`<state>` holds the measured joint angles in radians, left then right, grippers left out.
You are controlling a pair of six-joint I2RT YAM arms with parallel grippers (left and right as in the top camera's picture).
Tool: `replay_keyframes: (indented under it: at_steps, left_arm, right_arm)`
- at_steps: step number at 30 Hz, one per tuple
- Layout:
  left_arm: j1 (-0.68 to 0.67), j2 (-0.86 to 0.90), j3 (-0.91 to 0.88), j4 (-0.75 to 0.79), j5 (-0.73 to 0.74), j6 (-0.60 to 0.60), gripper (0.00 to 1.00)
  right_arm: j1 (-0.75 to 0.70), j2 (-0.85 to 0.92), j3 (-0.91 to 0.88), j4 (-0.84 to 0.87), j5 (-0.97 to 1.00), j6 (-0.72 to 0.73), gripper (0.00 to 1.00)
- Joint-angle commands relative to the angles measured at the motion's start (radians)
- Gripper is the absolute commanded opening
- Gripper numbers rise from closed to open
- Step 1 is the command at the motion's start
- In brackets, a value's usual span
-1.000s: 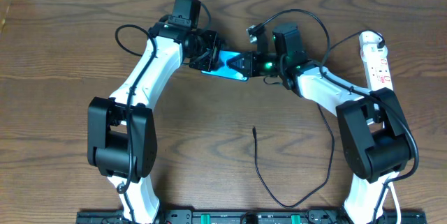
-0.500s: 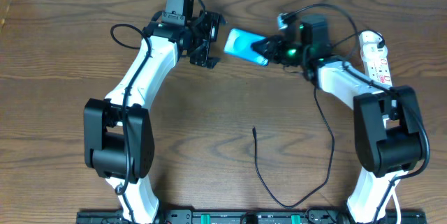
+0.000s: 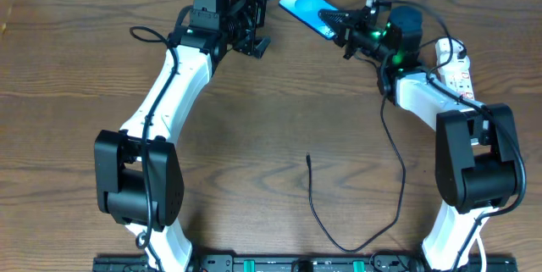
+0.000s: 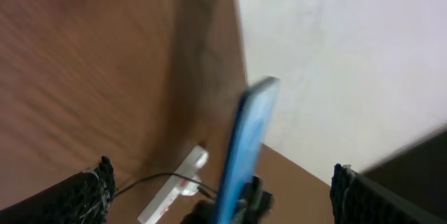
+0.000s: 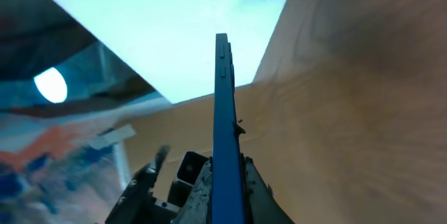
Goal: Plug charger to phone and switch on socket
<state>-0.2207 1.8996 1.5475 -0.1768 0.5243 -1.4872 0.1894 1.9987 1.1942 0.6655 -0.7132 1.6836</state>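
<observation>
- Phone [image 3: 306, 8] sits in my right hand [image 3: 340, 26], clamped by one end and held off the tabletop [image 3: 254, 119], near the far edge and right of centre.
- From overhead its bright blue screen faces up. The slab lies at a slant, with the free end pointing up and left.
- Through the right wrist camera I see it edge-on [image 5: 223, 133]. It is a thin dark-blue blade rising from between the fingers, with small side buttons near the upper end.
- The left wrist view is blurred. There the phone [image 4: 248, 147] stands edge-on in the wide gap between my left fingers [image 4: 87, 192], and neither finger touches it.
- My left hand [image 3: 257, 22] is spread wide and holds nothing, just left of the phone.
- My charger [image 3: 315, 208] lies loose on the near part of the tabletop. Its connector tip is free and the cable loops off to the right.
- My socket [image 3: 457, 64] lies by the right edge, beside the right arm.
- A second ago both hands met at the phone lower down, in the middle of the tabletop, with the left hand at its other end.
- Since then the left hand has let go and opened fully, and the right has carried the phone farther away and to the right.
- The charger has not shifted.
</observation>
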Motion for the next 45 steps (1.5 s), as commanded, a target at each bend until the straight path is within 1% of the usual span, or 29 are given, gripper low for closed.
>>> replay_keyframes:
  at_steps: [1, 3, 9, 13, 19, 22, 25, 28, 32, 33, 38, 39, 41, 42, 45]
  left_arm:
    - [0.002, -0.018, 0.002, 0.088, 0.004, 0.102, 0.98]
    - [0.002, -0.018, 0.002, 0.117, 0.004, 0.147, 0.98]
    - [0.0, -0.018, 0.002, 0.119, 0.005, 0.24, 0.98]
    - [-0.001, -0.018, 0.002, 0.119, 0.005, 0.246, 0.98]
    - [-0.001, -0.018, 0.002, 0.119, 0.005, 0.246, 0.98]
    - [-0.001, -0.018, 0.002, 0.119, 0.005, 0.246, 0.89]
    - [-0.001, -0.018, 0.002, 0.119, 0.005, 0.246, 0.84]
    - [-0.001, -0.018, 0.002, 0.119, 0.005, 0.246, 0.72]
    - [-0.001, -0.018, 0.002, 0.119, 0.005, 0.246, 0.59]
    - [-0.001, -0.018, 0.002, 0.119, 0.005, 0.246, 0.57]
    - [-0.001, -0.018, 0.002, 0.119, 0.002, 0.246, 0.43]
    - [-0.001, -0.018, 0.002, 0.116, -0.022, 0.246, 0.36]
    - [-0.001, -0.018, 0.002, 0.112, -0.049, 0.246, 0.28]
    - [-0.001, -0.018, 0.002, 0.111, -0.07, 0.245, 0.21]
    - [-0.001, -0.018, 0.002, 0.111, -0.073, 0.245, 0.19]
  right_arm:
    - [0.026, -0.008, 0.018, 0.045, -0.003, 0.159, 0.01]
    - [0.032, -0.008, 0.018, 0.082, -0.003, 0.183, 0.01]
    - [0.054, -0.008, 0.018, 0.166, -0.004, 0.235, 0.01]
    - [0.082, -0.008, 0.018, 0.188, -0.032, 0.303, 0.01]
    - [0.118, -0.008, 0.018, 0.258, -0.033, 0.34, 0.01]
    - [0.126, -0.008, 0.018, 0.258, -0.033, 0.34, 0.01]
    - [0.127, -0.008, 0.018, 0.258, -0.033, 0.34, 0.01]
    - [0.127, -0.008, 0.018, 0.259, -0.034, 0.34, 0.01]
    - [0.127, -0.008, 0.018, 0.259, -0.034, 0.339, 0.01]
    - [0.127, -0.008, 0.018, 0.259, -0.034, 0.339, 0.01]
    - [0.127, -0.008, 0.018, 0.259, -0.035, 0.339, 0.01]
    - [0.127, -0.008, 0.018, 0.259, -0.035, 0.339, 0.01]
    - [0.127, -0.008, 0.018, 0.259, -0.035, 0.338, 0.01]
    - [0.127, -0.008, 0.018, 0.259, -0.035, 0.338, 0.01]
    - [0.127, -0.008, 0.018, 0.258, -0.037, 0.334, 0.02]
